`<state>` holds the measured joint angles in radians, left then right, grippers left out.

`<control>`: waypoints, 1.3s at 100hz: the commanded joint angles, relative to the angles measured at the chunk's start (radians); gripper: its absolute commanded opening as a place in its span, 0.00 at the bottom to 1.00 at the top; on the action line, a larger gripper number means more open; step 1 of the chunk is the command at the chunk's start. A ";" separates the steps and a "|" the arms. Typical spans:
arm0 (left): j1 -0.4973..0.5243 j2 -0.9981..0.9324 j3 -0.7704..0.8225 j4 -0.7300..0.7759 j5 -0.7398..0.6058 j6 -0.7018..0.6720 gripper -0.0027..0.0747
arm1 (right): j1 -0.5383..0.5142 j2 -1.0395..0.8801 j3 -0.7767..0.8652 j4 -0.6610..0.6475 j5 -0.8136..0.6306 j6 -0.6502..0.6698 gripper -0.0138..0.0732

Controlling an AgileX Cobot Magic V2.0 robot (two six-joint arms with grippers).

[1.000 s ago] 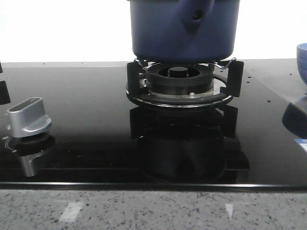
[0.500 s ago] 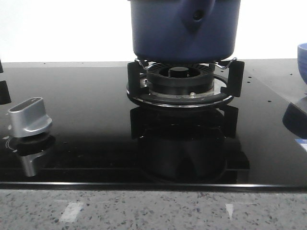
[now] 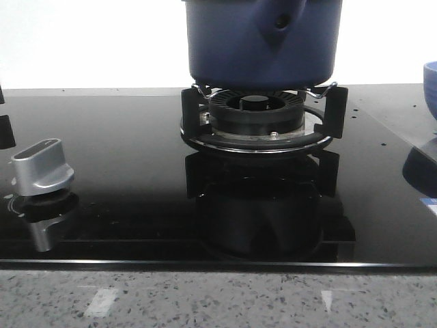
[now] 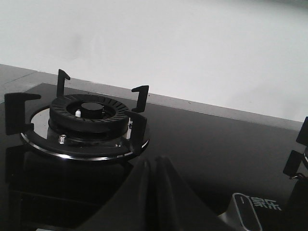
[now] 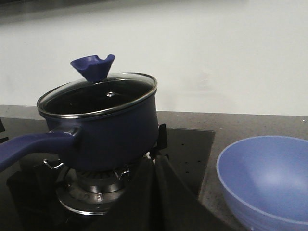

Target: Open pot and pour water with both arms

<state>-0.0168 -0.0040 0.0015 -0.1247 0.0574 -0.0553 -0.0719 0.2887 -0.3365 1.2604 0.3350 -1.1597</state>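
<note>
Your pot (image 5: 103, 130) sits upright on the burner just ahead of the right gripper (image 5: 155, 166), dark navy, glass lid (image 5: 96, 92) on, handle toward you.

Black glass hob (image 3: 123, 130); burner (image 3: 256, 119), knob (image 3: 41, 167)

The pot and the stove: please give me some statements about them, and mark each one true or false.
1. The pot sits on a burner with its glass lid on. True.
2. The blue bowl stands on top of the lid. False: it stands beside the stove, apart from the pot.
3. The burner in the left wrist view has nothing on it. True.
4. The right gripper grips the pot's handle. False: its fingers are together and hold nothing.
</note>
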 commanded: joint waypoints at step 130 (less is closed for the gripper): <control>-0.006 -0.026 0.031 -0.010 -0.071 -0.010 0.01 | -0.010 -0.317 0.373 -1.219 -0.233 1.160 0.10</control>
<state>-0.0168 -0.0040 0.0015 -0.1247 0.0596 -0.0553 -0.0760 -0.0076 0.0107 0.0490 0.1743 0.0000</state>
